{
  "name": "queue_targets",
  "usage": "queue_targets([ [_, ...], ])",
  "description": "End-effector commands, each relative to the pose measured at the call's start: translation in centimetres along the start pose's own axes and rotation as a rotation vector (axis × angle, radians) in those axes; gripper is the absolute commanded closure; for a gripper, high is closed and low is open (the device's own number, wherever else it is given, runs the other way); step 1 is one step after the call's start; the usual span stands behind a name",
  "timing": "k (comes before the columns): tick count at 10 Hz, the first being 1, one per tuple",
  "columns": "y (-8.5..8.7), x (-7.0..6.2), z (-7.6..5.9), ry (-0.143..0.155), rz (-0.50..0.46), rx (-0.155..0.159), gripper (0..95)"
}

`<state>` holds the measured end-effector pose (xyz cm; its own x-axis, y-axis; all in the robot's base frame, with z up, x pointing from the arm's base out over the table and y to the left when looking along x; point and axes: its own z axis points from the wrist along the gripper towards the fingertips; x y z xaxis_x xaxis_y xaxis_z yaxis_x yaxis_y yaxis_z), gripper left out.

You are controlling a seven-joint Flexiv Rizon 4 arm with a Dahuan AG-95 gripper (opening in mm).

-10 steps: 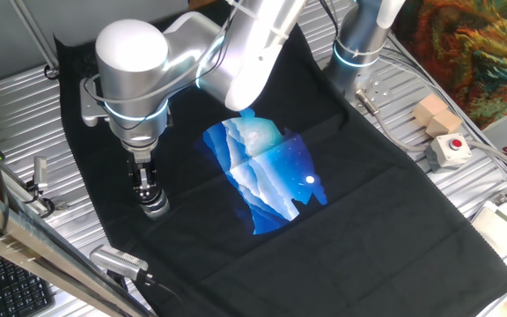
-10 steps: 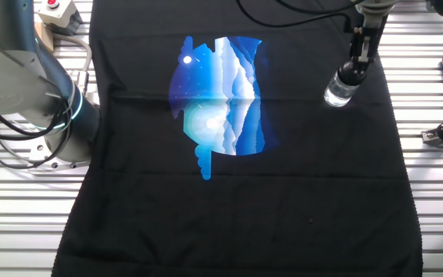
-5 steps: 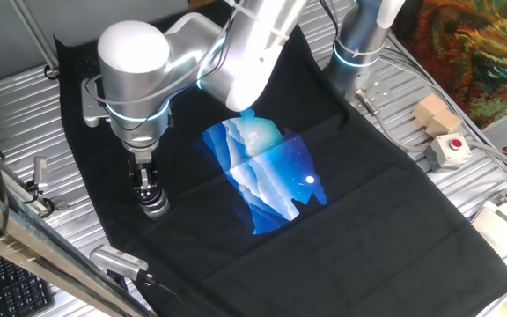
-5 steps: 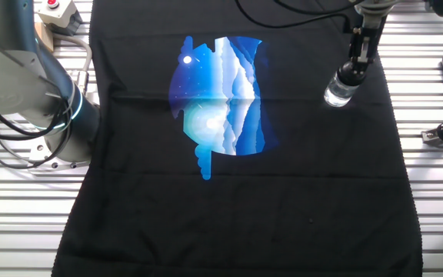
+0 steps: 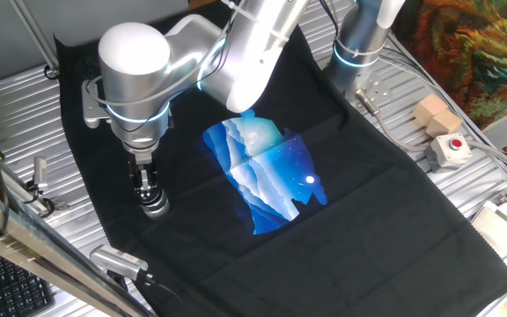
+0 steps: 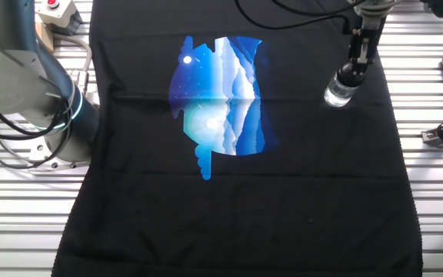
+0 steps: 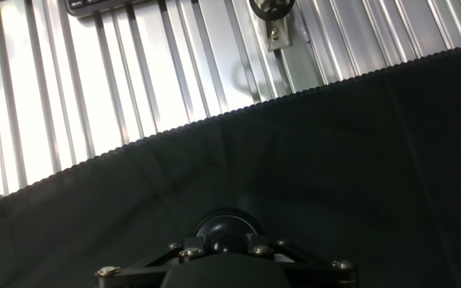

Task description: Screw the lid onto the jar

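at the near-left part of the black cloth [image 5: 368,211], as one fixed view has it, the gripper [image 5: 151,195] points straight down from the silver arm [image 5: 192,62], its narrow dark fingers [image 6: 357,48] drawn close together on the lid [image 6: 346,78], which sits on top of the jar [image 6: 338,94]; the jar hangs clear of the cloth directly under the fingertips, clear and shining below the dark cap

in the hand view the lid [image 7: 224,230] shows as a dark round shape just beyond the hand's own black frame, with cloth all round it; how tightly the fingers press cannot be told from there

outward from the gripper, the cloth's scalloped edge [image 7: 214,120] runs close by on the far side of the lid in the hand view, and past it lies the ribbed metal table [image 7: 94,72]; a small metal bracket [image 5: 38,180] and a grey metal cylinder [image 5: 117,260] rest on that bare metal near the gripper, beyond the cloth's edge, so room on that side is tight

to the other side the cloth stretches wide, with a blue and white printed patch [image 5: 267,176] well apart from the gripper and open dark cloth beyond it

far across the table, well away, stand a box with a red button [image 5: 450,150] and a wooden block [image 5: 436,114]
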<state>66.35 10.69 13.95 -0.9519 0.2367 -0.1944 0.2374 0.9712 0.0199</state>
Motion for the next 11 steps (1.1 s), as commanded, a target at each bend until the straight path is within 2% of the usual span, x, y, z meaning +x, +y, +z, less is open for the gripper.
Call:
queue_targets([
  [1,-0.02,-0.01,0.11,-0.002,0.002,0.002,95.0],
  [11,-0.03,0.01,0.29,-0.007,0.007,0.012,95.0],
])
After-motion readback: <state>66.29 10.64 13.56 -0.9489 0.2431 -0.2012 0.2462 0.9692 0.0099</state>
